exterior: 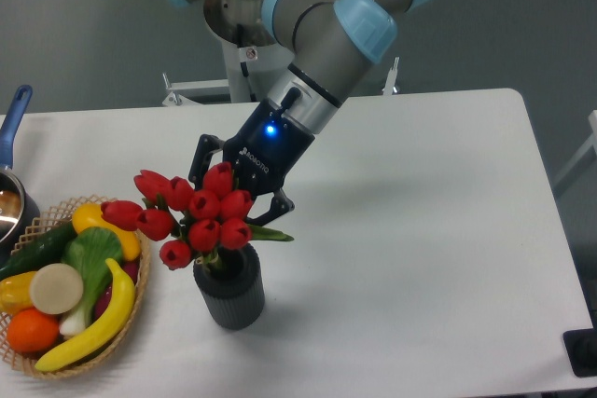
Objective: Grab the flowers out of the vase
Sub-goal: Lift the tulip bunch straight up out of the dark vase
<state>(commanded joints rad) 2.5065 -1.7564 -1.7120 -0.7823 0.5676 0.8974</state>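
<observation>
- The gripper sits just behind the flowers, reaching in from about two o'clock; its dark fingers stick out on either side of the bunch.
- The blooms hide the contact point, so I cannot tell whether the fingers are pinching the stems or merely flanking them.
- The flowers are a cluster of red buds with a green leaf poking out toward three o'clock. They sit above the mouth of the vase, leaning toward nine o'clock.
- The lower stems appear to run down into the vase mouth, so the bunch does not look fully clear.
- The vase stands upright on the white table, at about three o'clock from the basket of fruit and vegetables, close beside it but not touching.
- Judged from this, the approach is done and the lift is at most partial; what remains is drawing the stems right out of the vase.
</observation>
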